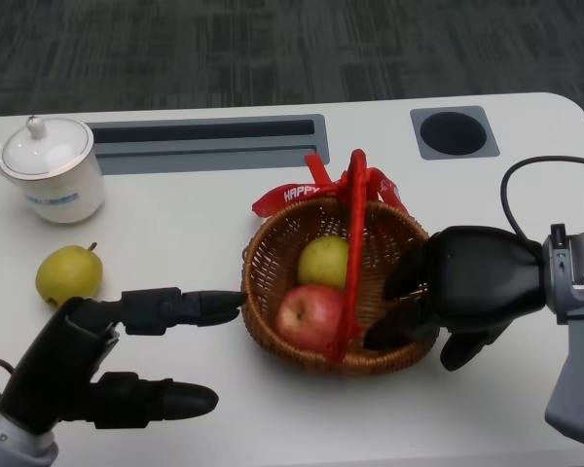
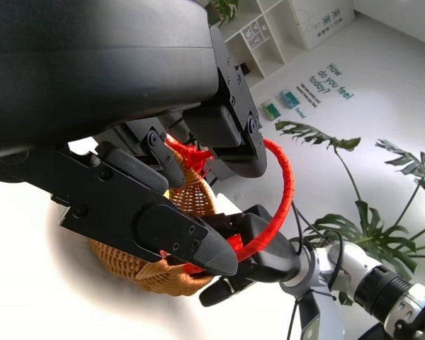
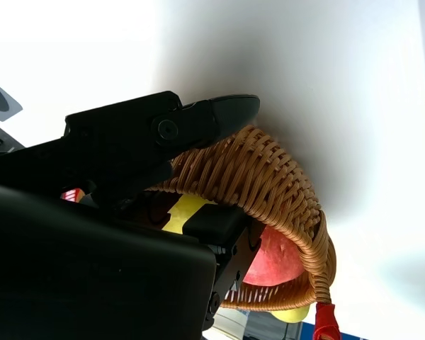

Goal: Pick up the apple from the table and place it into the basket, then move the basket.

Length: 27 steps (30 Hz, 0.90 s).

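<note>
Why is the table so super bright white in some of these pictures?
Both wrist views are overexposed: the table glares white, leaving only a grey shadow around the basket. In the head view, light is even and the apple looks sharp.

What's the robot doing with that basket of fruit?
The apple already lies in the basket, next to a pear. The right hand straddles the basket's rim, fingers inside and outside the wall, probably ready to move it. The left hand holds nothing, one finger pointing at the basket's other side. Another pear sits on the table.
</note>
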Tool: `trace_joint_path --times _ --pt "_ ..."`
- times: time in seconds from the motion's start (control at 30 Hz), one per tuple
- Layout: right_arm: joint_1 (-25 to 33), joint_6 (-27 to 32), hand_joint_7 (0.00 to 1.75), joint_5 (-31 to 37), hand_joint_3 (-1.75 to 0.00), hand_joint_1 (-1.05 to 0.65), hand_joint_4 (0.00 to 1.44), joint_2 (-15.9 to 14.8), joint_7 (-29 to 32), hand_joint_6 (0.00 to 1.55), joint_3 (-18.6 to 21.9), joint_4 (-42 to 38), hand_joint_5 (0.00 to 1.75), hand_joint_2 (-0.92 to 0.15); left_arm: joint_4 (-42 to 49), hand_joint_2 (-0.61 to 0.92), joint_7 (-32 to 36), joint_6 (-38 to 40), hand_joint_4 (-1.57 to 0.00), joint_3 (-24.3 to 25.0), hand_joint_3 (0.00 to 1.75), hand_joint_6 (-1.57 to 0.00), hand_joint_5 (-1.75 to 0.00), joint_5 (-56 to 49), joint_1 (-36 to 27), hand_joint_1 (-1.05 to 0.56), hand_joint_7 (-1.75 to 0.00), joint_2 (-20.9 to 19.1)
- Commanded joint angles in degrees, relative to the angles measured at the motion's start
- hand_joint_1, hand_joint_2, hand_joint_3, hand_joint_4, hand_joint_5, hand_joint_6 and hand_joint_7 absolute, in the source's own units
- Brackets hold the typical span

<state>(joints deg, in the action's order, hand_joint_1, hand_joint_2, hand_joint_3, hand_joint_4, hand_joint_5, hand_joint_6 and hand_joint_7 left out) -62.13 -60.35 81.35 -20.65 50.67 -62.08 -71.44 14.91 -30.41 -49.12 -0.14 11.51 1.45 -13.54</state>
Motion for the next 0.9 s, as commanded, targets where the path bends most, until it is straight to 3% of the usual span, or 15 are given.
trace_joint_path --times 0.03,0.2,0.5,0.73,0.9 --pt "-0.51 1.66 0.02 -0.96 -0.04 -0.67 0.78 1.96 -2.98 0.66 -1.22 -1.22 0.04 -0.92 0.48 0.83 0.97 -1.15 -0.92 0.39 0.00 -0.81 -0.01 -0.25 -0.18 -0.55 0.00 0.44" --pt "-1.00 1.88 0.01 -5.77 -0.02 -0.62 0.81 2.69 -9.54 0.67 0.61 -3.16 0.04 -0.92 0.07 0.83 1.85 -1.52 -0.93 0.57 0.00 -0.82 -0.01 -0.60 -0.85 -0.55 0.00 1.52" --pt "-0.71 4.46 0.04 -16.58 -0.03 -0.21 0.91 2.45 -24.09 0.82 7.73 -5.46 0.05 -0.89 0.31 0.84 2.60 -2.56 -0.94 0.98 0.00 -0.83 -0.01 -0.12 -1.39 -0.55 0.00 2.37" --pt "1.26 8.53 0.02 -24.45 -0.16 -0.26 0.89 2.15 -32.91 0.83 14.77 -6.12 0.02 -0.92 0.18 0.84 2.87 -3.11 -0.96 0.98 0.00 -0.84 -0.01 -0.03 -1.29 -0.55 -0.01 2.83" --pt "2.85 11.87 0.00 -27.22 -0.27 -0.31 0.89 3.15 -37.15 0.81 17.15 -6.21 0.01 -0.92 -0.79 0.84 3.77 -3.76 -0.97 1.44 0.00 -0.85 -0.02 -0.96 -2.05 -0.57 -0.01 2.84"
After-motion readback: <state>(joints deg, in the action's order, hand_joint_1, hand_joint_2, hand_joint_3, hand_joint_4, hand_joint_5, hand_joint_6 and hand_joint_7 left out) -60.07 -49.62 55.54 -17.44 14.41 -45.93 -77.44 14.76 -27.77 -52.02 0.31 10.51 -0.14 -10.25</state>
